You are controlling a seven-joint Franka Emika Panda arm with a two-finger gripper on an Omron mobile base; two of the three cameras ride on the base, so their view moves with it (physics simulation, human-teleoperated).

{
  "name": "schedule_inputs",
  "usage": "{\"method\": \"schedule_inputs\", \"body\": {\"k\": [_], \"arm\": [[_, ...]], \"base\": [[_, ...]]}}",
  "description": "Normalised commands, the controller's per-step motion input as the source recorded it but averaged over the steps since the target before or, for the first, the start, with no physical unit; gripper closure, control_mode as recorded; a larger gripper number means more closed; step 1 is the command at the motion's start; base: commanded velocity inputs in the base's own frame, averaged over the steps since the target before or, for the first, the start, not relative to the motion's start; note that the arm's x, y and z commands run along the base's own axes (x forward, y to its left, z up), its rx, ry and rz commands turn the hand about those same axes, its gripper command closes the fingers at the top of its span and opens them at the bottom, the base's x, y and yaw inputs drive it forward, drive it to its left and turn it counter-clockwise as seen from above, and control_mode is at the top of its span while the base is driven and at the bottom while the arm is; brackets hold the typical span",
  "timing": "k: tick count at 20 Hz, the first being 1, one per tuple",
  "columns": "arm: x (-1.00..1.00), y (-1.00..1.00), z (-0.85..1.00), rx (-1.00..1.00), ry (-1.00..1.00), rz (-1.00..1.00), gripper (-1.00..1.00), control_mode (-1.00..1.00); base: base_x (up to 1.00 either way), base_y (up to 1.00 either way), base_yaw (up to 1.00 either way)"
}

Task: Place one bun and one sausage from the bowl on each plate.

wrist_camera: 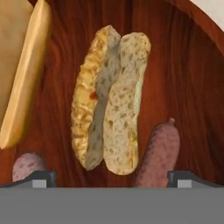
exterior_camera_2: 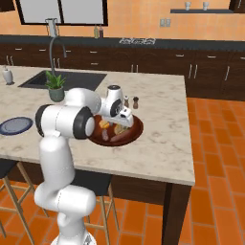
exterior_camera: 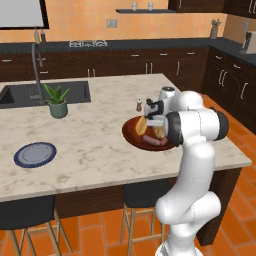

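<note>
Claw [wrist_camera: 112, 175] spread wide, hanging over the bowl [wrist_camera: 183, 70], pinching nothing. Centre frame: split bun [wrist_camera: 109, 100]; second bun [wrist_camera: 19, 74] at left; sausage [wrist_camera: 158, 151] lower right, another sausage [wrist_camera: 28, 166] lower left. Dark blue plate [exterior_camera: 35, 154] bare on tabletop [exterior_camera: 90, 145], left frame.

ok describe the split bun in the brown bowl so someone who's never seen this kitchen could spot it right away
On the marble island counter, find the wide reddish-brown bowl under the robot's open gripper. The split bun lies in its middle, sausages by its end. Unlike the smooth tan bun beside it, it shows a speckled inside.
</note>
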Motion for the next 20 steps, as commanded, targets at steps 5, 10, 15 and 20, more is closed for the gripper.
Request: {"method": "schedule_inputs", "body": {"k": [5, 10, 15, 20], "arm": [[0.49, -0.06, -0.22, 0.00, 0.00, -0.02, -1.00, -1.00], [0.57, -0.05, -0.27, 0.00, 0.00, 0.00, -1.00, -1.00], [0.20, 0.00, -0.35, 0.00, 0.00, 0.00, -1.00, -1.00], [0.00, 0.00, -0.06, 0.00, 0.00, 0.00, -1.00, -1.00]], "base": [[0.00, 0.00, 0.00], [0.00, 0.00, 0.00], [0.00, 0.00, 0.00], [0.00, 0.00, 0.00]]}}
